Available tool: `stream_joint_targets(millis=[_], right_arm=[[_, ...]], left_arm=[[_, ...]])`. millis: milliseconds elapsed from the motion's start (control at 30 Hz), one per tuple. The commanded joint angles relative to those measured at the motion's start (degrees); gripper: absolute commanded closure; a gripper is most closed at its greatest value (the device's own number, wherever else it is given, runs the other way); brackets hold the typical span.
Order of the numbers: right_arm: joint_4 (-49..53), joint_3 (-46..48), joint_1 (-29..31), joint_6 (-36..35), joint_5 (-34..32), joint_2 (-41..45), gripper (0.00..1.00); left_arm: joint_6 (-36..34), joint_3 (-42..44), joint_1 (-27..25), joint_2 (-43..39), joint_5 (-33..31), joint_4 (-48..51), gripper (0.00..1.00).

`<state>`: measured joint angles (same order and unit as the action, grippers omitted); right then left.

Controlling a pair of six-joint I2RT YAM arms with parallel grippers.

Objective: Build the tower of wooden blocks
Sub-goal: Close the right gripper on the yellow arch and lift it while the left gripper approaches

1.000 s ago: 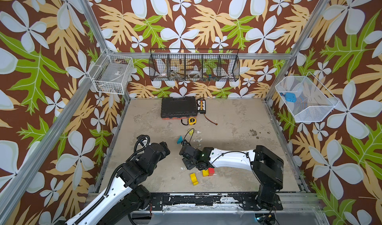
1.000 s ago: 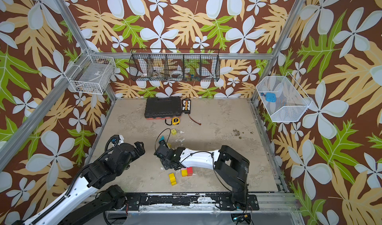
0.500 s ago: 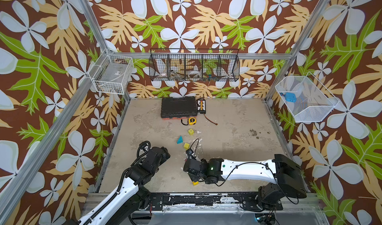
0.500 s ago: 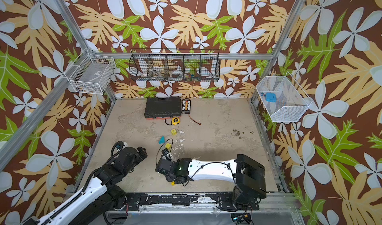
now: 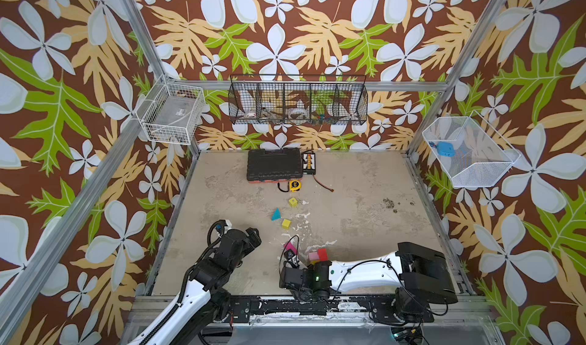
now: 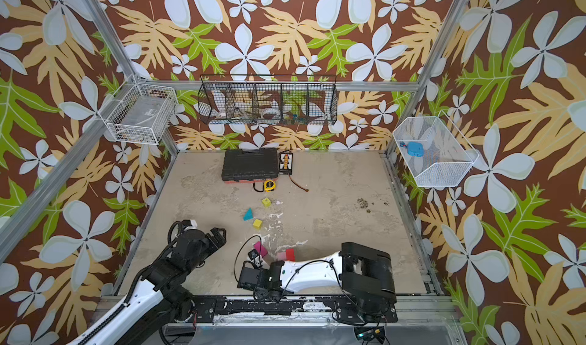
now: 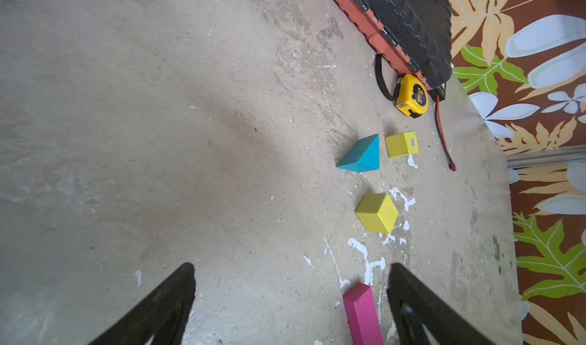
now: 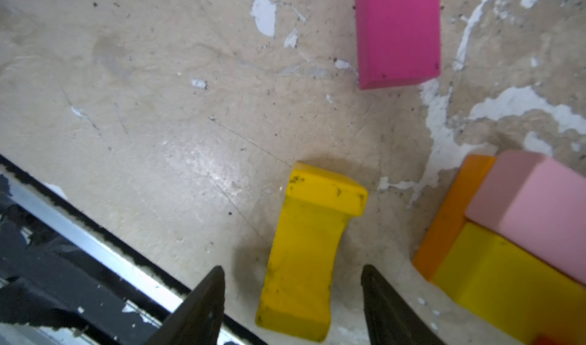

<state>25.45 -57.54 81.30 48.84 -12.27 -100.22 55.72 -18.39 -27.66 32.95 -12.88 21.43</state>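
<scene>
Two claws, two states. Low at the front rail (image 8: 95, 242), the right gripper (image 8: 291, 268) is set with jaws roughly half spread, one each side of the yellow arch (image 8: 312, 248). A gap is visible at both fingers, so nothing is held yet. The arch lies flat with its long axis running along the fingers. That is judged to be why the claw is lined up this way, so that the narrow waist gets pinched.

Above the floor (image 7: 158, 137), the left gripper (image 7: 290, 265) is spread wide and empty, with the magenta brick (image 7: 363, 315) just inside one finger. It is probably kept back so the right arm's reach is not blocked.

Only the start of the tower (image 8: 507, 232) is seen, near the arch. An orange piece (image 8: 450, 219) is alongside a yellow block (image 8: 507, 280), and a pink block (image 8: 539, 200) appears to sit on it. A sliver of red shows at the frame edge.

Loose stock lies mid-table: the teal wedge (image 5: 276, 215), the far yellow cube (image 5: 293, 202) and the near yellow cube (image 5: 286, 223). The tape measure (image 7: 411, 96) and the black case (image 5: 274, 164) are not needed.

The build is judged early. Closing on the arch is expected next. The stack is near the outer finger and could be nudged on the lift.
</scene>
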Motion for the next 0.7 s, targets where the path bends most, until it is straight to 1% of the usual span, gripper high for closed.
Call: stream_joint_targets(millis=[0, 100, 433, 567, 667], right_arm=[[-1.2, -0.15, 0.09, 1.0, 0.21, -0.73, 0.33], [-1.03, -0.47, 0.09, 1.08, 0.02, -1.25, 0.39], [-1.0, -0.73, 0.09, 1.41, -0.82, -1.68, 0.76], [-1.54, -0.34, 0.01, 1.79, -1.17, -0.69, 0.85], [-3.77, 0.7, -0.13, 1.38, -1.23, 3.18, 0.89]], left_arm=[[-0.7, 0.11, 0.15, -0.02, 1.11, -2.41, 0.04], [-0.79, 0.24, 0.15, 0.3, 1.54, -3.03, 0.04], [-1.97, 2.6, 0.15, -0.43, 6.73, -8.37, 0.04], [-2.39, 2.86, 0.15, -1.32, 8.47, -9.84, 0.03], [-2.81, 2.9, 0.15, -2.13, 11.56, -12.22, 0.03]])
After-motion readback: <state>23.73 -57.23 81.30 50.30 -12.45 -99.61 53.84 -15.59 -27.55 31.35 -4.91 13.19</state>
